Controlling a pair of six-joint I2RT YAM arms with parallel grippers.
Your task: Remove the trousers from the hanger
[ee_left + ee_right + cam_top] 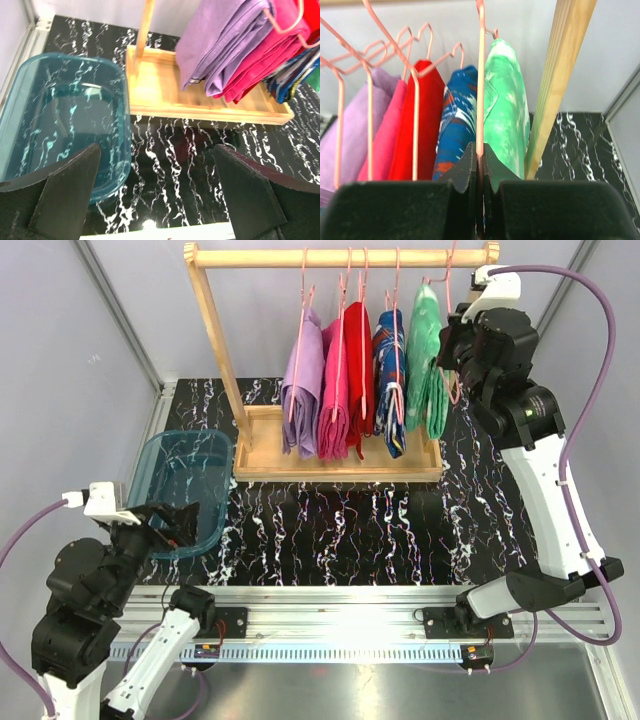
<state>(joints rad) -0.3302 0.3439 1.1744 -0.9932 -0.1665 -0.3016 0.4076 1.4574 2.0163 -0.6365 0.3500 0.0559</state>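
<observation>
Bright, even light from above, white glare on the metal rail [330, 602] at the near edge of the counter [350, 530], soft faint shadows, wrist views slightly blurred, right gripper [480, 155] dark, out of focus

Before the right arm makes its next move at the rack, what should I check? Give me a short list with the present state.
1. The right pincer shut on the pink hanger wire: ok.
2. That wire carries the mint green trousers: ok.
3. The navy blue trousers outside the grip: ok.
4. The left pincer open, holding nothing: ok.
5. The wooden post close beside the right pincer, clearance: cannot tell.
</observation>
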